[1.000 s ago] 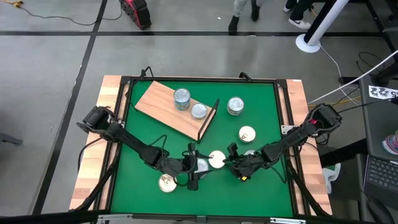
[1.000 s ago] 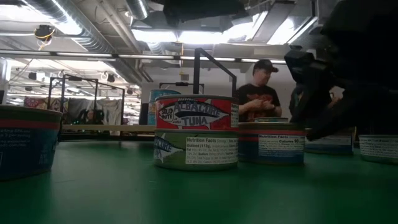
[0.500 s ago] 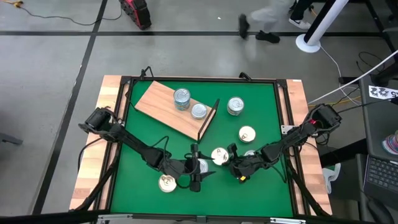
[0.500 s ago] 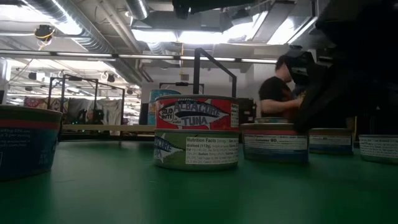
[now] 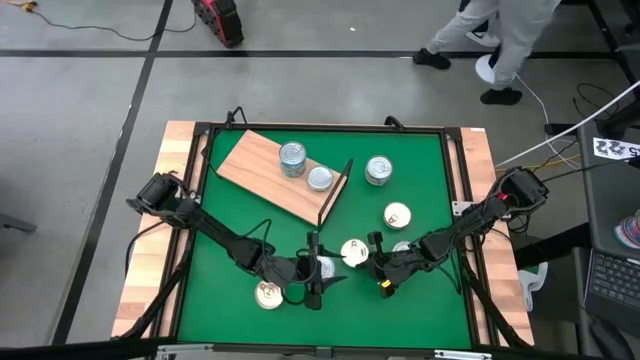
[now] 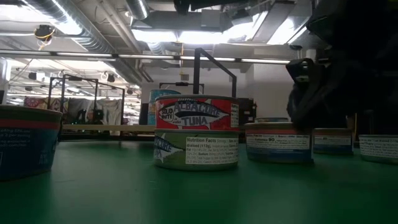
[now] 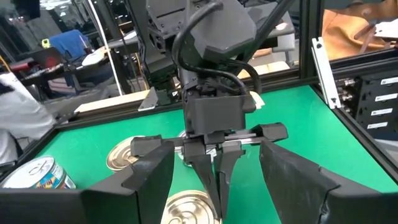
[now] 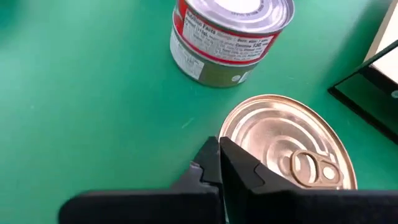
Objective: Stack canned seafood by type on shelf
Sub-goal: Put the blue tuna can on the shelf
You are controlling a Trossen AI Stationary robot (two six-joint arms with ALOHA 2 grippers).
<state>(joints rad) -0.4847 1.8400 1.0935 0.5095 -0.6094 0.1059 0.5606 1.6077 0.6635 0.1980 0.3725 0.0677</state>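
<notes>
Showing the instant at which the right jaws are pressed together, with their tips met at the near rim of a silver pull-tab tin [image 8: 289, 149] that lies flat on the green table [image 5: 425, 150]. In the right wrist view the tin is seen just ahead of and beneath the closed tips, touching or very nearly so; contact cannot be settled from these views. Nothing is clamped, and the tin is not straddled, so it is judged that the jaws would have to be parted again or used only to nudge. No long axis is offered by a round tin – any approach across its diameter would serve. In the high view the same tin [image 5: 352, 251] is placed between the two arms, the right jaws on one side and the left jaws on the other. The left jaws are held partly open, and a silver-topped tin [image 8: 231, 34] appears to sit well below them, ungripped. Both arms are thus close, but the right is judged the nearer to the pull-tab tin. The shelf [image 5: 262, 168] – a wooden board carrying two tins [image 5: 292, 156] already – lies well apart, toward the far left corner of the table.
</notes>
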